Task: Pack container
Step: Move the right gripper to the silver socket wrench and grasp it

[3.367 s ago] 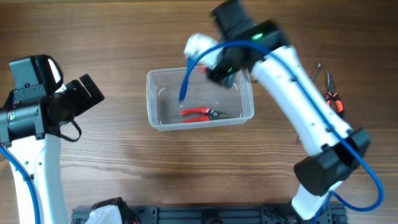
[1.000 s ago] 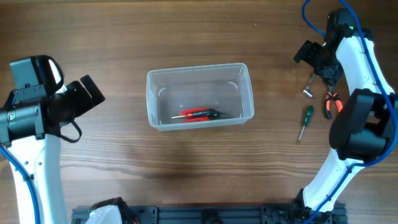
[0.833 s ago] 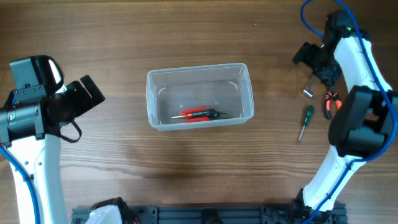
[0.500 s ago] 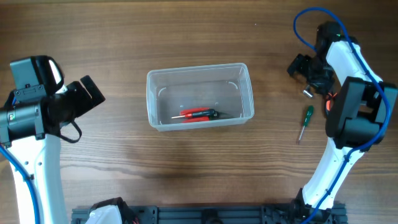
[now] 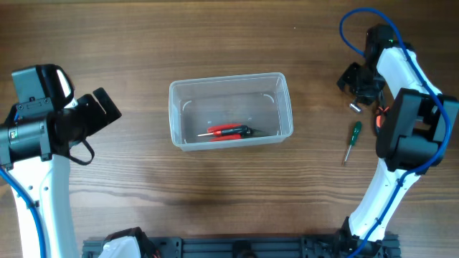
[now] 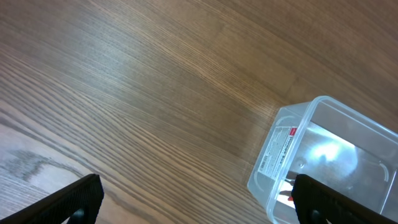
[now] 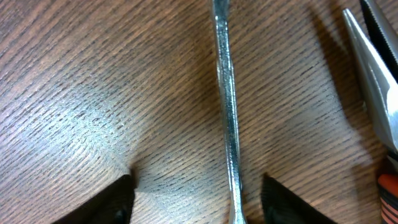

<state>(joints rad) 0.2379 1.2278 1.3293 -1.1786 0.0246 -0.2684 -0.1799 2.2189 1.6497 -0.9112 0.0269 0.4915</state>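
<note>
Tub placement first: I see the clear plastic rectangular tub with rounded corners (image 5: 229,77) near the middle of the brown wooden table (image 5: 215,36), long side running left to right. A red-handled hand tool (image 5: 226,132) lies on its floor, toward the near wall. From my left wrist camera the tub (image 6: 272,177) shows one corner with a white label (image 6: 280,152) on its wall.

My left gripper (image 5: 97,111) hangs well to the left of the tub, clear of it, with its fingers spread wide and nothing between them.

My right gripper (image 5: 356,77) is over at the far right of the table, well apart from the tub. Its wrist camera shows the two dark fingertips (image 7: 115,200) parted on either side of a slender silver metal shaft (image 7: 225,106) lying on the wood, with a gap on both sides and no contact. Grey-jawed pliers with an orange handle (image 7: 373,81) lie just beside the shaft. A green-handled screwdriver (image 5: 351,140) lies nearer my side.
</note>
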